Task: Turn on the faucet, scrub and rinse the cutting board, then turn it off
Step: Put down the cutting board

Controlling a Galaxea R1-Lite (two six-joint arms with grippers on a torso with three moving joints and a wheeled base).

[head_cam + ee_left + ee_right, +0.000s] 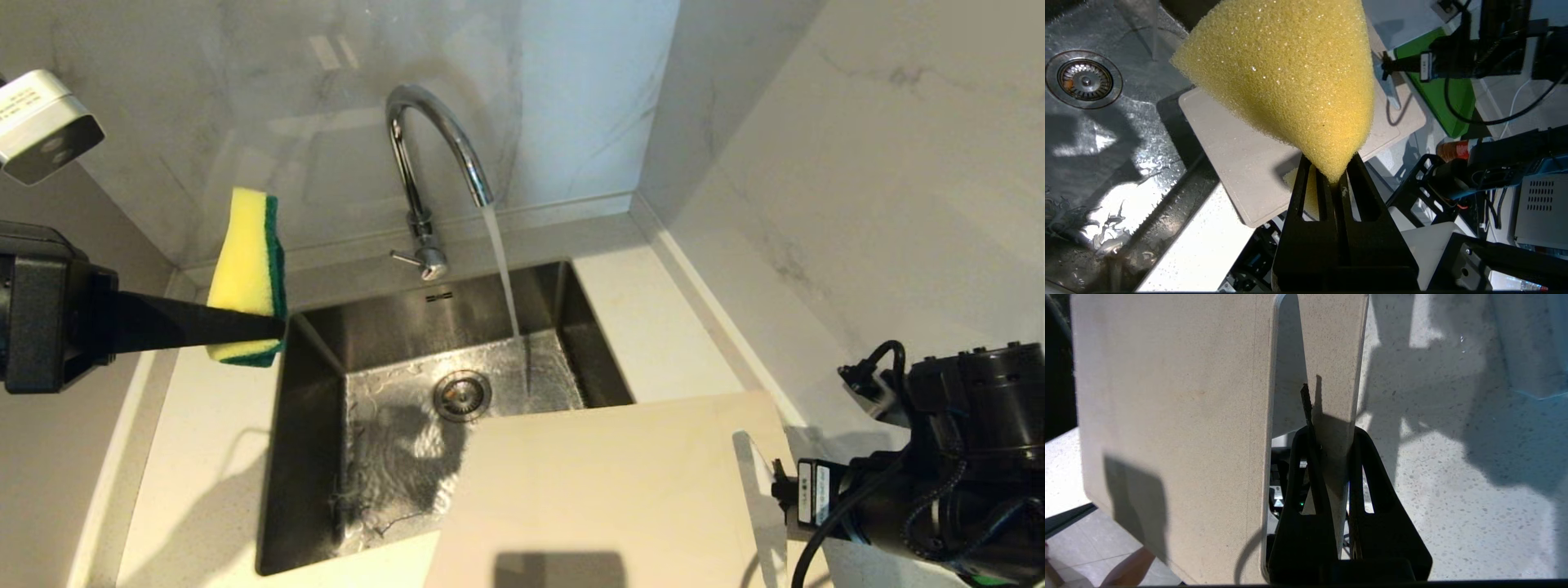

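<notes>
Water's already running from the faucet point(433, 147), your left gripper point(273, 327) is clamped on the sponge point(245, 269) beside the sink point(588, 327), your right gripper point(1331, 445) pinches the board point(612, 490) at its right edge, so scrubbing, rinsing and shutoff remain.

Faucet point(437, 147) is mirror-shiny chrome, sink point(392, 327) brushed steel, cutting board point(604, 490) matte grainy plastic, sponge point(1290, 81) coarse porous foam, desk point(653, 318) speckled stone.
</notes>
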